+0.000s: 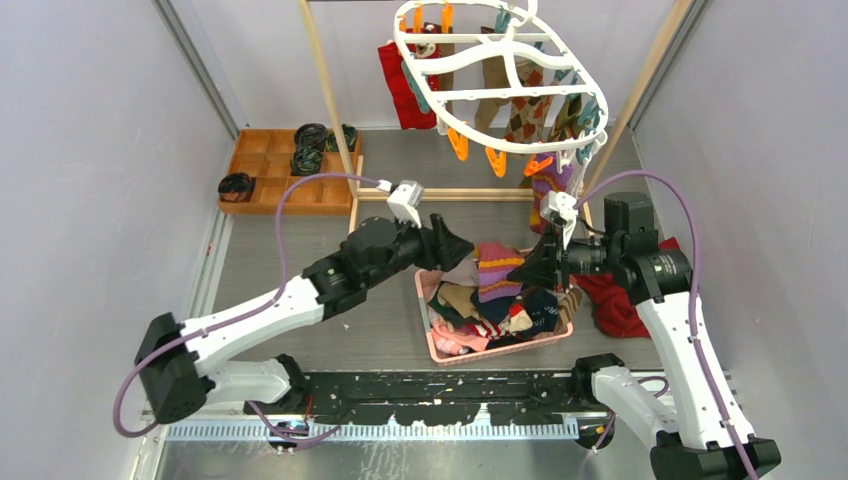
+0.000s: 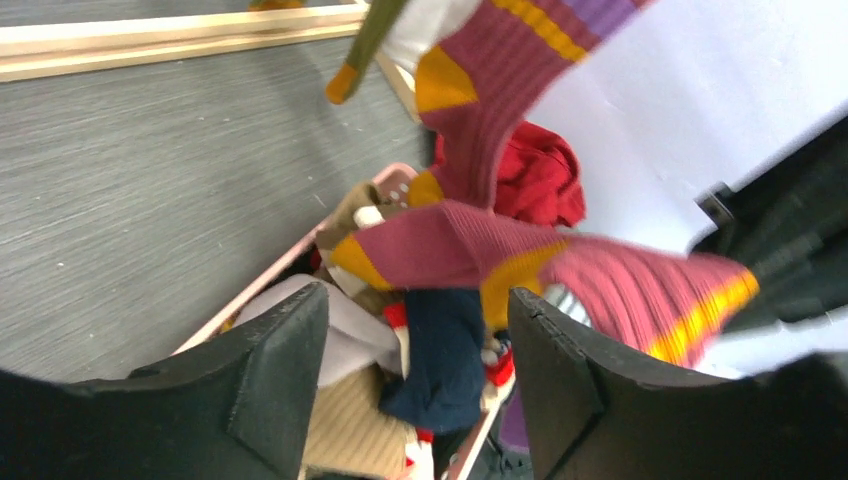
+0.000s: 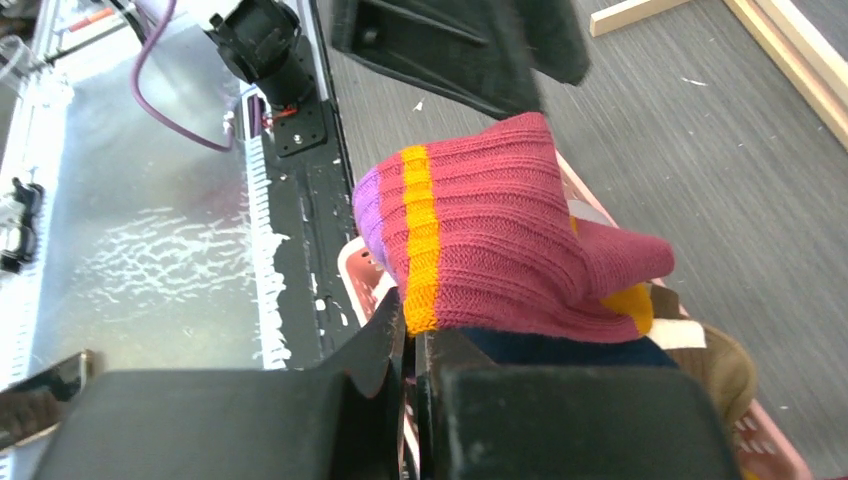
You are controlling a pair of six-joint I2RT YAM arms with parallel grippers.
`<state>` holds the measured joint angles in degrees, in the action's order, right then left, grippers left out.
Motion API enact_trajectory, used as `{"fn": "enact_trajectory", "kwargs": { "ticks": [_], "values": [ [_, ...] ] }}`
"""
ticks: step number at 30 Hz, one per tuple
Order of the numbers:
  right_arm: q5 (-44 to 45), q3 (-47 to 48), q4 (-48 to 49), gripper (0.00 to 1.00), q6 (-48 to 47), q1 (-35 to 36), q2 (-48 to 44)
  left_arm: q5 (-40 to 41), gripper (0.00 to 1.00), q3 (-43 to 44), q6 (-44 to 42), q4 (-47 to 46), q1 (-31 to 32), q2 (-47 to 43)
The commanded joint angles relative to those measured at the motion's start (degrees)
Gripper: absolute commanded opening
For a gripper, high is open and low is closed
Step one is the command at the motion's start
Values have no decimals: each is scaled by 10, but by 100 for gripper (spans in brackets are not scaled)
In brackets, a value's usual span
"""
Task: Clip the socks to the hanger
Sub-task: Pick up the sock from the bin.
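Observation:
The white oval hanger (image 1: 500, 95) with orange and teal pegs hangs at the back; a brown argyle sock (image 1: 525, 112) and a red one (image 1: 402, 88) hang from it. A pile of mixed socks (image 1: 500, 310) fills the pink basket (image 1: 497, 351). My right gripper (image 1: 535, 268) is shut on the cuff of a maroon sock with yellow and purple stripes (image 3: 480, 240), lifted above the pile. My left gripper (image 1: 455, 250) is open just left of that sock, which stretches across beyond its fingertips (image 2: 470, 240). A navy sock (image 2: 440, 350) lies below.
A wooden rack frame (image 1: 330, 90) carries the hanger. A wooden tray (image 1: 262, 168) with black coiled rolls sits at the back left. A plain red cloth (image 1: 615, 300) lies right of the basket, also seen in the left wrist view (image 2: 540, 175).

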<state>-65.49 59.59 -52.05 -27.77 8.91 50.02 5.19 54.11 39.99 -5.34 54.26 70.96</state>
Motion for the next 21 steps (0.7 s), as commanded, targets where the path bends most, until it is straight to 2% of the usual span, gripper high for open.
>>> {"fn": "enact_trajectory", "kwargs": {
  "ticks": [1,7,9,13,16,21],
  "values": [
    [-1,18,46,1,135,2,-20,-93,69,-70,-35,-101,1,-98],
    [-2,-14,82,2,169,0,-51,-263,72,-211,-29,-252,2,-188],
    [-16,-25,86,2,168,-9,-57,-291,73,-259,-24,-318,6,-203],
    [-62,-50,103,5,173,-36,-65,-296,79,-313,-60,-387,33,-220],
    [-89,-67,128,5,190,-53,-68,-285,83,-309,-115,-389,63,-214],
    [-108,-83,163,5,221,-66,-66,-258,84,-280,-176,-400,78,-155]
  ]
}}
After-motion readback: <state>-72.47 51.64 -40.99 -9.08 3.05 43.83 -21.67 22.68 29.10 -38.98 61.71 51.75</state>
